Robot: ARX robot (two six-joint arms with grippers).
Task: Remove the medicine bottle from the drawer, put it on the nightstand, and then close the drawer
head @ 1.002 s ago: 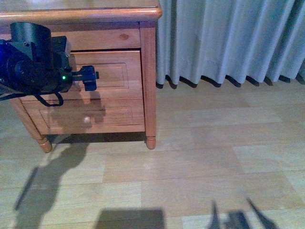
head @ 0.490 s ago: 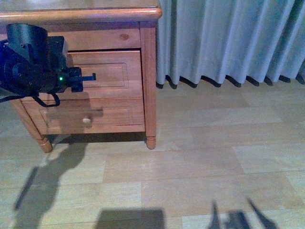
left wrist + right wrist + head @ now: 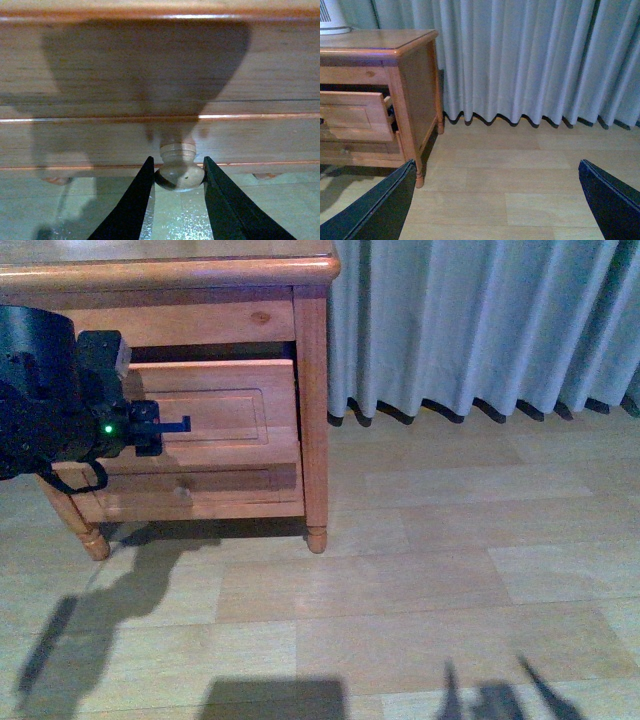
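At the front view's left edge, the left gripper [image 3: 176,425] clamps the knob [image 3: 179,171] of the partly open drawer [image 3: 228,418]; the right gripper [image 3: 496,164] gapes wide.

No readable writing in any view.
The nightstand [image 3: 312,390], its drawer [image 3: 235,415] front, the curtain [image 3: 480,320] and the floor [image 3: 450,570] show only plain wood grain, folds and boards, with no text, label, brand, number or sign legible on them.
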